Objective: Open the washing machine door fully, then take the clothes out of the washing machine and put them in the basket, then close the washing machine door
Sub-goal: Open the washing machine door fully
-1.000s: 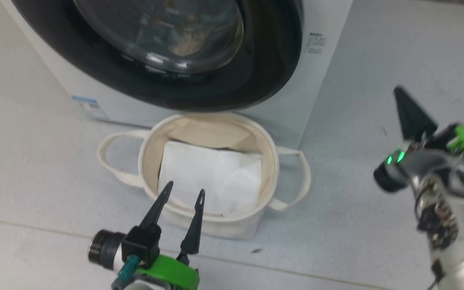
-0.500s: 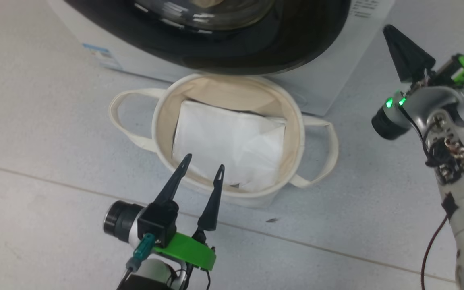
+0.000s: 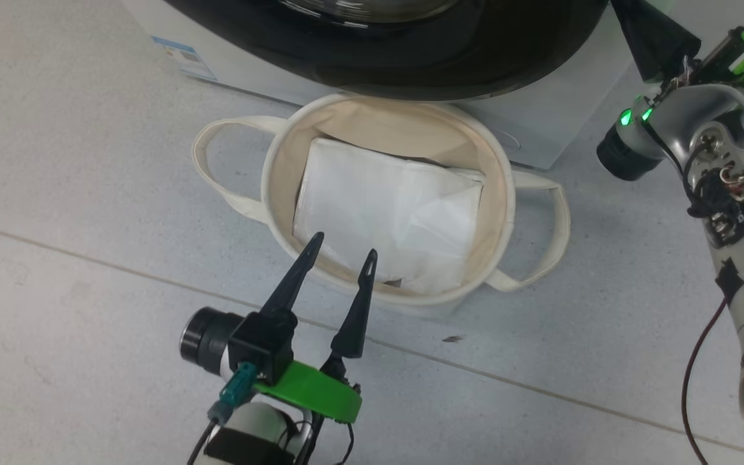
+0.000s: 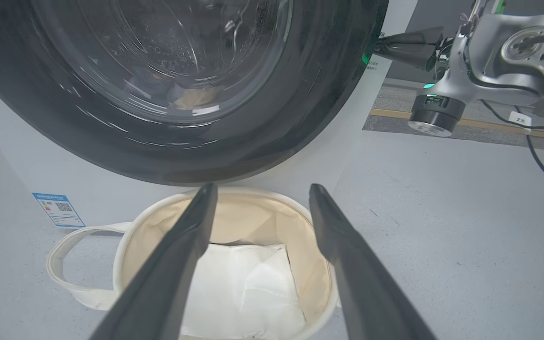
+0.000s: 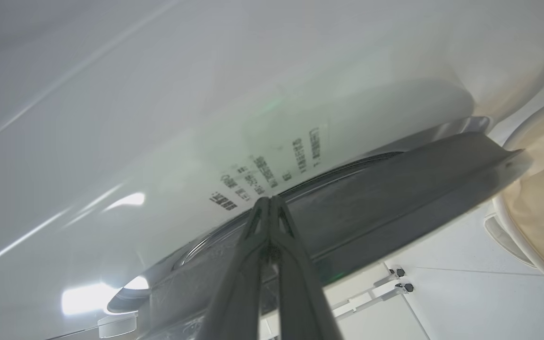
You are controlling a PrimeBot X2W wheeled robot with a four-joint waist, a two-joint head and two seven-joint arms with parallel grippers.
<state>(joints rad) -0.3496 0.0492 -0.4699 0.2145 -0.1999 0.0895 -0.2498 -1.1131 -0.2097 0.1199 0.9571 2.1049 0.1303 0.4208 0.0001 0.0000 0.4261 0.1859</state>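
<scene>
Basket (image 3: pixel 508 188) upright, handles left-right, left pincer (image 3: pixel 344 245) spread, right pincer (image 5: pixel 269 200) pressed together, perhaps touching door (image 4: pixel 310 113)

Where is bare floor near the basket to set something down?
Bare floor: left of the basket, in front of the blue label; also right of the basket, up to the right arm. Crowded: the basket's far rim under the washing machine door, white sheet inside.

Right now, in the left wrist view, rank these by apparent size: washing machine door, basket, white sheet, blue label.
1. washing machine door, though cropped by the frame
2. basket
3. white sheet
4. blue label
</scene>
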